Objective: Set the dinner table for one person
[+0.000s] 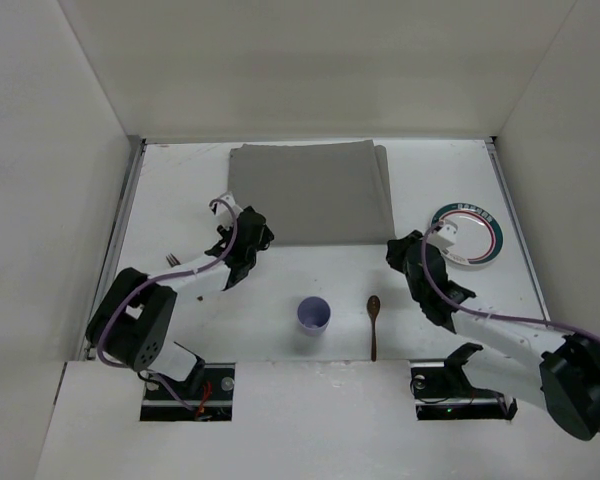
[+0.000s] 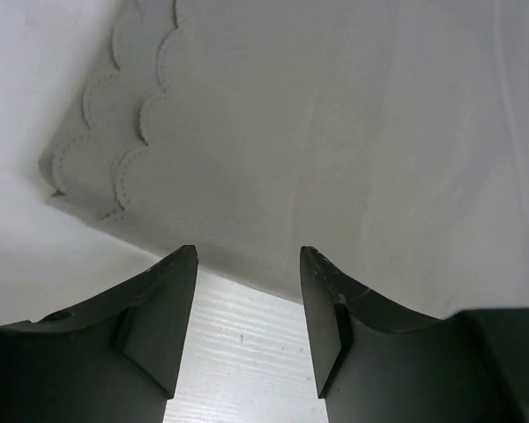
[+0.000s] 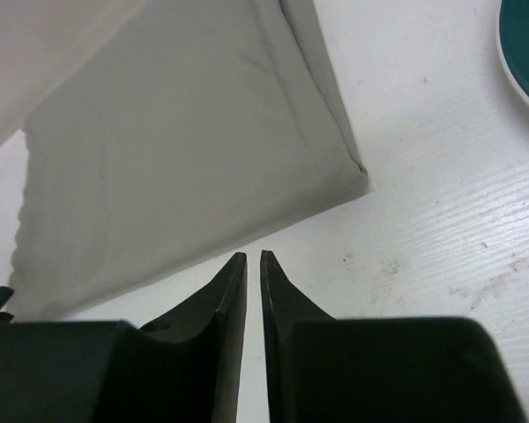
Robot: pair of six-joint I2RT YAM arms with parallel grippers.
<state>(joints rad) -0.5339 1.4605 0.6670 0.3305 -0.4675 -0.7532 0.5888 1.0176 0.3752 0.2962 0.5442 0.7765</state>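
Note:
The white dinner table point(image 1: 180, 190) carries a grey cloth mat point(image 1: 310, 192) at the back centre. A white plate with a green rim point(image 1: 466, 236) lies at the right. A purple cup point(image 1: 314, 315) and a brown spoon point(image 1: 373, 325) sit near the front centre. A fork point(image 1: 170, 260) pokes out by the left arm. My left gripper point(image 1: 252, 228) is open and empty at the mat's front left corner; in the left wrist view it point(image 2: 247, 256) points at the mat's edge point(image 2: 335, 132). My right gripper point(image 1: 405, 245) is shut and empty just in front of the mat's front right corner point(image 3: 176, 176).
White walls enclose the table on three sides, with metal rails point(image 1: 130, 200) along the table's sides. The plate's rim point(image 3: 525, 53) shows at the top right of the right wrist view. Bare tabletop point(image 3: 423, 220) lies between the right gripper point(image 3: 254, 257) and the plate.

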